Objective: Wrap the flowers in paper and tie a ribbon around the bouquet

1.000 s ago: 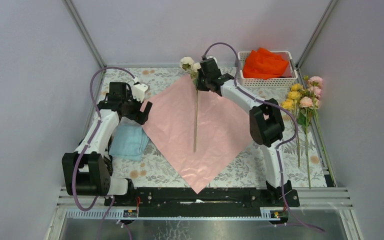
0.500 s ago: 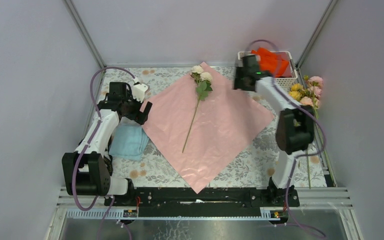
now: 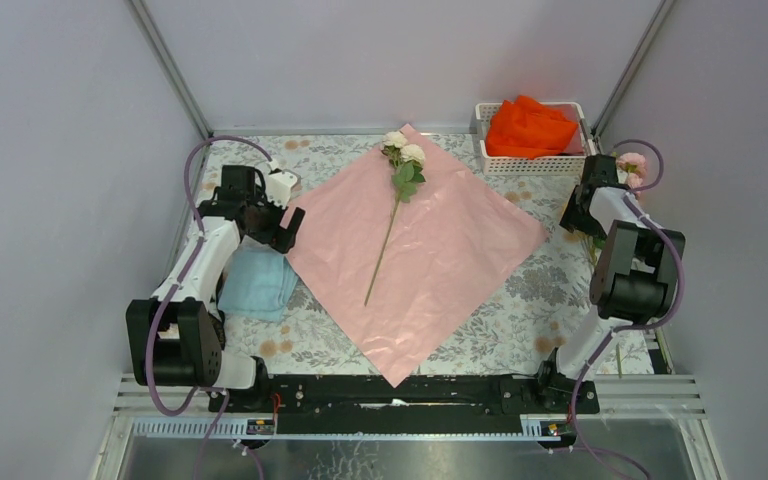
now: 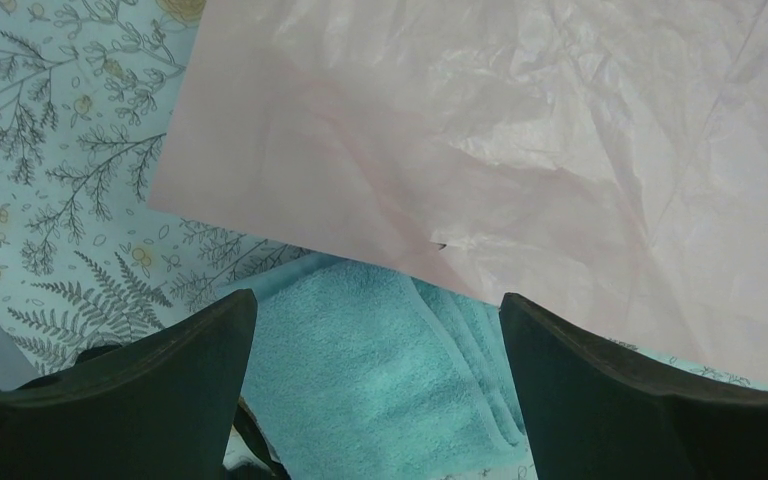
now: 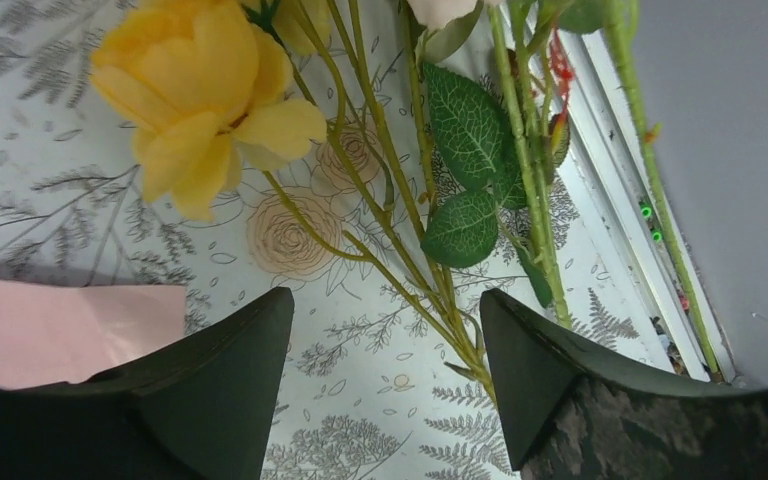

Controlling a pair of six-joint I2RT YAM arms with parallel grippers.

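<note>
Right wrist | right gripper spread above flowers (nothing gripped) | left gripper likewise agape

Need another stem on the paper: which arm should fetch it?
Right. The right pincer, open, hovers over the loose flowers; the left pincer sits across the paper, above the blue towel.

The whole counter is viewed from high behind the arms; the paper edge and the flowers are shown closely, downward, by the wrist cameras
</note>
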